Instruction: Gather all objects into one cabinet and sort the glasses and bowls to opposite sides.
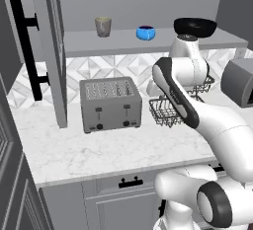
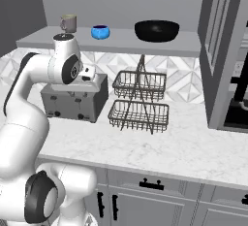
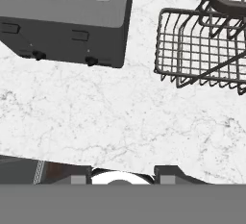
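On the flat grey shelf (image 1: 148,44) of the open cabinet stand a grey-brown glass (image 1: 103,26) at the left, a small blue bowl (image 1: 146,33) in the middle and a wide black bowl (image 1: 195,25) at the right. The right base view shows the same row: glass (image 2: 69,23), blue bowl (image 2: 100,32), black bowl (image 2: 156,30). My gripper (image 3: 124,175) hangs over the marble counter in front of the toaster, pointing down. Its tips stand apart and hold nothing. In both base views my own arm hides the fingers.
A grey toaster (image 1: 109,104) sits on the counter (image 1: 99,150) under the shelf. A two-tier wire basket rack (image 2: 139,99) stands to its right. The cabinet door (image 1: 49,51) with its black bar handle (image 1: 27,46) hangs open at the left. A grey appliance (image 1: 239,81) stands far right.
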Available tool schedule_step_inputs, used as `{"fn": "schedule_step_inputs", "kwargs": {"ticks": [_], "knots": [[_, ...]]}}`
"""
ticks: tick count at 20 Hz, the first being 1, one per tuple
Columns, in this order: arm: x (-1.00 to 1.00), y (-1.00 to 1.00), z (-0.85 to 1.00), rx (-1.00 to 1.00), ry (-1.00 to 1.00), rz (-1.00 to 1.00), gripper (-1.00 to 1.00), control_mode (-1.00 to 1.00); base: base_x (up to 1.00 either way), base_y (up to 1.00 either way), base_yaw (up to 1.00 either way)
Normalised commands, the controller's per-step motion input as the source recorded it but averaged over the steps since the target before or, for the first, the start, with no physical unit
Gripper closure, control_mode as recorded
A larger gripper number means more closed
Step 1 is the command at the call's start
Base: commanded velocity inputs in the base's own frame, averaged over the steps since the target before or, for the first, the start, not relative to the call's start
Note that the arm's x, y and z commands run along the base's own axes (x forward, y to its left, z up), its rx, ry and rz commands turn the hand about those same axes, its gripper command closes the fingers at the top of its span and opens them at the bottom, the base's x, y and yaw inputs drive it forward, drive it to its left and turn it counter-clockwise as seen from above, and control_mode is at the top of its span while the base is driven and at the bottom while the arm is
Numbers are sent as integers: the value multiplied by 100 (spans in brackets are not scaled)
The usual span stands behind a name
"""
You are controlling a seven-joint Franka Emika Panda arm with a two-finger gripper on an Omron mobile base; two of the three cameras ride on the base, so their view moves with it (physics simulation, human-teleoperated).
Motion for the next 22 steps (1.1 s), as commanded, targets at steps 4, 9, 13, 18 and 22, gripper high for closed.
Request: {"fn": "schedule_step_inputs", "kwargs": {"ticks": [4, 9, 13, 18, 22], "knots": [[0, 0, 0, 0, 0, 0, -100, 100, 0, 0, 0], [0, 0, 0, 0, 0, 0, -100, 100, 0, 0, 0], [0, 0, 0, 0, 0, 0, -100, 100, -80, -5, 0], [0, 0, 0, 0, 0, 0, -100, 100, -100, -17, 0], [0, 0, 0, 0, 0, 0, -100, 100, -94, -45, -5]]}}
